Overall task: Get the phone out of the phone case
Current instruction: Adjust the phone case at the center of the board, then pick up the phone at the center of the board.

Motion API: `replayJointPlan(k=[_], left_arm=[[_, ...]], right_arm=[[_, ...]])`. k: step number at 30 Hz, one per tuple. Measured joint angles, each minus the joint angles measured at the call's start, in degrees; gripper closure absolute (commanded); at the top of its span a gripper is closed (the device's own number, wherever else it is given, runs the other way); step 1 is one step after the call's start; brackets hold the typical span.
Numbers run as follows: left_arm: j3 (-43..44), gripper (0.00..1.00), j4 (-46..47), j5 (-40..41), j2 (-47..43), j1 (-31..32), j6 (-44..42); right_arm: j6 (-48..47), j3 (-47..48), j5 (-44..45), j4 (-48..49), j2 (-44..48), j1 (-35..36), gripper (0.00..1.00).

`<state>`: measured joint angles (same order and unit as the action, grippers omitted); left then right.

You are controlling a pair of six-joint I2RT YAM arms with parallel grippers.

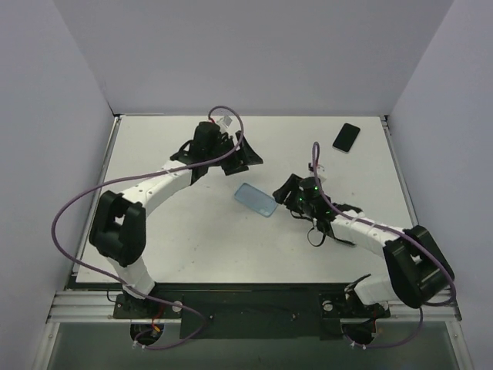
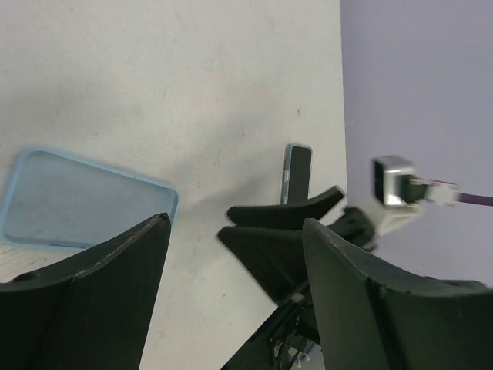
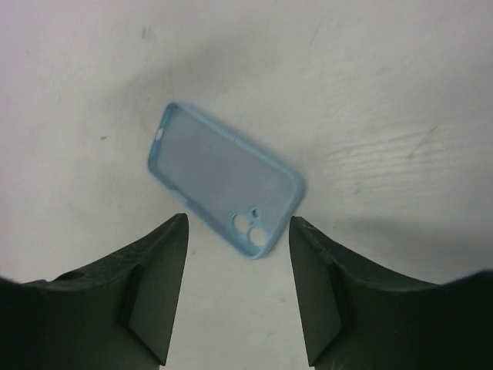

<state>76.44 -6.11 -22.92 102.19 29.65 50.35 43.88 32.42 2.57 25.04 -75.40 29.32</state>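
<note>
The light blue phone case [image 1: 256, 200] lies empty and flat on the white table, its inside facing up. The black phone [image 1: 347, 137] lies apart from it near the far right corner. My left gripper [image 1: 245, 160] hovers just beyond the case, open and holding nothing. My right gripper [image 1: 283, 194] is just right of the case, open, also with nothing in it. The left wrist view shows the case [image 2: 77, 202] at left, the phone [image 2: 297, 173] farther off, and my left gripper [image 2: 235, 231] open. In the right wrist view the case [image 3: 223, 179] lies just ahead of my right gripper [image 3: 239, 223].
The table [image 1: 192, 247] is walled by pale panels at the back and sides. A purple cable [image 1: 77, 200] loops off the left arm past the table's left edge. The right arm's fingers [image 2: 285, 223] show close in front of my left gripper.
</note>
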Motion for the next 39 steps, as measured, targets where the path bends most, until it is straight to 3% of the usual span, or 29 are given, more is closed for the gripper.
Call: replayJointPlan(k=[3,7,13,18,21,26,29,30,33,39], left_arm=[[-0.3,0.21,-2.5,0.7,-6.3,-3.0,-3.3],[-0.9,0.21,-5.4,3.1,-17.2,-10.2,-8.7],[-0.6,0.22,-7.8,5.4,-25.2,-14.2,-17.0],[-2.0,0.22,-9.2,7.7,-25.2,-14.4,-21.6],[-4.9,0.22,-9.1,9.1,-26.2,-14.6,-23.3],[-9.1,0.22,-9.6,10.5,-29.3,-15.7,-24.3],[-9.6,0.22,-9.4,10.6,-30.9,-15.9,-24.5],[-9.7,0.22,-9.1,10.6,-31.4,-15.9,-24.5],[-9.8,0.22,-8.6,10.0,-32.4,-15.9,-24.3],[-10.2,0.22,-7.1,6.6,-33.1,-16.0,-22.8]], right_arm=[[6.3,1.2,-3.3,1.3,-6.7,4.5,0.69],[11.5,2.9,-5.9,1.9,-14.3,10.9,0.79],[15.2,6.1,-2.5,1.9,-20.2,11.6,0.77],[13.1,12.6,1.8,-1.9,-24.4,4.9,0.72],[9.4,24.2,2.7,-8.2,-31.5,-0.7,0.69],[2.0,54.0,2.1,-23.5,-46.3,-5.2,0.59],[-0.9,60.9,0.8,-28.5,-47.8,-5.6,0.48],[-1.7,60.5,0.5,-29.6,-46.8,-5.7,0.45],[-3.1,52.7,0.4,-32.7,-40.1,-6.1,0.12],[-7.1,31.7,5.3,-42.1,-17.2,-10.8,0.11]])
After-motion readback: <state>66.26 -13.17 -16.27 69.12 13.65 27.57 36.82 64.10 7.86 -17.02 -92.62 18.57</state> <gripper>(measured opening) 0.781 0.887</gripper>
